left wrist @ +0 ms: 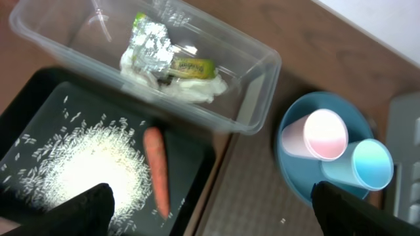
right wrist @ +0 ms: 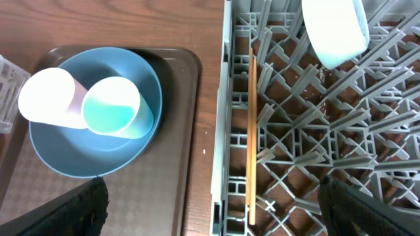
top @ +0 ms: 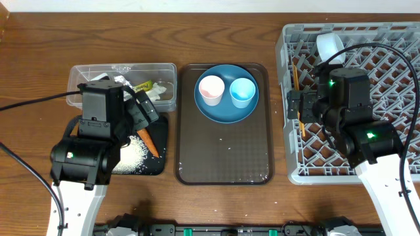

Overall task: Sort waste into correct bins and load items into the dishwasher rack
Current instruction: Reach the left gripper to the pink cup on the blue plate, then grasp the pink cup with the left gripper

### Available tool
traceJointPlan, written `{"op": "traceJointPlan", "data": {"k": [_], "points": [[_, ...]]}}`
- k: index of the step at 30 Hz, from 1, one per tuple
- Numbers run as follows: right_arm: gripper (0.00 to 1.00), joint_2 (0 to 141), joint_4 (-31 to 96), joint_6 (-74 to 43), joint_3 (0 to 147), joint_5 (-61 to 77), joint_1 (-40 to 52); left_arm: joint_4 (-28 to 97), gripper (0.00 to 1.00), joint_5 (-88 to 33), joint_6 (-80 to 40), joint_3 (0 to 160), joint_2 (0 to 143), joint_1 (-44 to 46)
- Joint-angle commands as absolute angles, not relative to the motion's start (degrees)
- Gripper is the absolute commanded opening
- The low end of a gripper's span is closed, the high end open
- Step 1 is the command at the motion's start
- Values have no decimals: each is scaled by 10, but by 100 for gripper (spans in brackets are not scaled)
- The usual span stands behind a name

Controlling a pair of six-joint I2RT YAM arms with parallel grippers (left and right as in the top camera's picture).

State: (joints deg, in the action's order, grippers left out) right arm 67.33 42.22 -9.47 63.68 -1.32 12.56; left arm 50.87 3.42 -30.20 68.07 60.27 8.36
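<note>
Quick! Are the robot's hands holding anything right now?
Left gripper: open, holding nothing.
Right gripper: open, holding nothing.

The left hand (left wrist: 213, 213) and the right hand (right wrist: 216, 213) both face downward, spread wide open and holding nothing.

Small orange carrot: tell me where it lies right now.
Overhead view, left side: the small orange carrot lies in the shallow black rectangular tub, right of the loose white rice, near the clear plastic tub.
</note>
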Motion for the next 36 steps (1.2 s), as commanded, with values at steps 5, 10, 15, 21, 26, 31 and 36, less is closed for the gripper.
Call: {"op": "traceJointPlan", "data": {"k": [5, 10, 15, 21, 26, 31, 36], "points": [[99, 671, 423, -94, 648, -19, 127, 461, 98, 15, -307, 688, 602, 82], [99, 671, 423, -94, 648, -19, 127, 446, 79, -89, -333, 686, 617, 87], [99, 671, 423, -94, 648, -19, 127, 432, 75, -116, -353, 695, 681, 127], [99, 671, 423, -94, 648, -19, 127, 434, 72, -116, -352, 752, 826, 178], [99, 671, 423, -93, 648, -19, 127, 404, 61, -114, -352, 785, 931, 210], [99, 671, 423, -93, 648, -19, 127, 363, 57, -79, -359, 786, 986, 229], [99, 671, 423, -94, 648, -19, 127, 334, 51, -57, -366, 785, 1030, 231]]}}
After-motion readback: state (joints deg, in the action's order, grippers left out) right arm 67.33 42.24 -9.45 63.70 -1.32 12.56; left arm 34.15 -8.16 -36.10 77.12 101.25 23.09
